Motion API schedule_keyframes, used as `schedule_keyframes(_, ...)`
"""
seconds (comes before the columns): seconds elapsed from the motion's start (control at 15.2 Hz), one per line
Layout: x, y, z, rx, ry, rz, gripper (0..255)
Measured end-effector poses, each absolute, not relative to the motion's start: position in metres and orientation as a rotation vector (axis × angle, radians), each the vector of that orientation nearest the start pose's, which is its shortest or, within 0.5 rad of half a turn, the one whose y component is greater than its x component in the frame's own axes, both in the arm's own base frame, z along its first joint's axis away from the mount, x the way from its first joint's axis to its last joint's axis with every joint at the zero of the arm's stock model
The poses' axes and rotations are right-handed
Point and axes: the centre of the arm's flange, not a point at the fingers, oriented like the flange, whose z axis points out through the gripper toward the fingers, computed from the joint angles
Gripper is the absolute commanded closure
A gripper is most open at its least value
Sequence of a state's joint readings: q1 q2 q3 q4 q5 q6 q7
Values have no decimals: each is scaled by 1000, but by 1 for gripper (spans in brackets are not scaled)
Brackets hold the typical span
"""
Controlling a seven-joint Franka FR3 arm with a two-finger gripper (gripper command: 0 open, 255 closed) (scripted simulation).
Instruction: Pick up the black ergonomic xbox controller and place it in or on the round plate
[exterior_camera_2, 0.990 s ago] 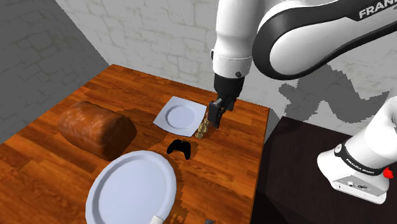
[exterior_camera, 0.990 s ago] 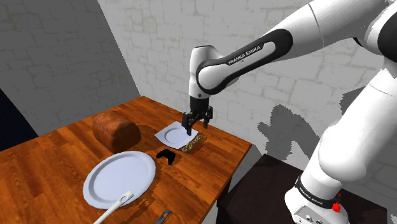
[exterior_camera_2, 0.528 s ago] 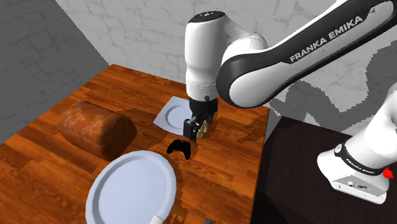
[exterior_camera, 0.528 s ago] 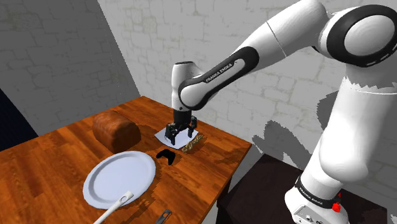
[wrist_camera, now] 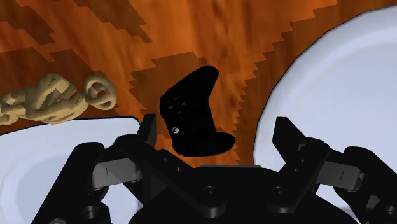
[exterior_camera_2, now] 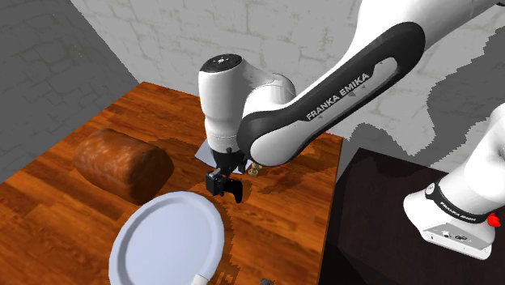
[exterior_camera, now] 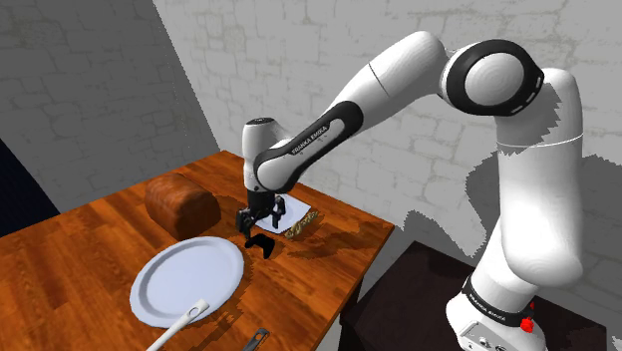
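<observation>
The black Xbox controller (wrist_camera: 191, 114) lies flat on the wooden table (exterior_camera: 80, 249), just beside the rim of the round white plate (wrist_camera: 331, 83). In the shoulder view the controller (exterior_camera: 263, 245) sits at the plate's (exterior_camera: 187, 279) far right edge. My gripper (exterior_camera: 253, 225) hangs low, directly over the controller, with the fingers wide apart and nothing clasped. In the wrist view the gripper (wrist_camera: 219, 137) has one finger (wrist_camera: 148, 132) close to the controller and the other (wrist_camera: 289, 137) over the plate's rim. The second exterior view shows the gripper (exterior_camera_2: 218, 183) just above the controller (exterior_camera_2: 233, 191) and the plate (exterior_camera_2: 166, 243).
A brown bread loaf (exterior_camera: 182, 204) stands behind the plate. A small square white dish (wrist_camera: 38, 159) and a beige chain-like object (wrist_camera: 57, 98) lie beyond the controller. A white handle (exterior_camera: 184, 321) rests on the plate's near rim. The dark stand (exterior_camera: 419, 299) adjoins the table's edge.
The arm has swung from over the small dish toward the round plate and come down, so the open gripper now hovers right above the controller. Nothing on the table has moved.
</observation>
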State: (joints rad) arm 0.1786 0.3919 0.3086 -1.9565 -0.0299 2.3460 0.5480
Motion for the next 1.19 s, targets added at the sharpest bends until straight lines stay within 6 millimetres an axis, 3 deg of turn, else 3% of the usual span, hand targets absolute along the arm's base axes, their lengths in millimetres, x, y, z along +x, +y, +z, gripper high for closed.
schedule_keyframes(0.4, 550, 285, 254, -3050, 97, 49, 0)
schedule_keyframes(0.79, 550, 285, 251, -3050, 97, 48, 0)
schedule_keyframes(0.86, 550, 285, 251, -3050, 97, 48, 255)
schedule_keyframes(1.19, 551, 287, 254, -3047, 95, 39, 255)
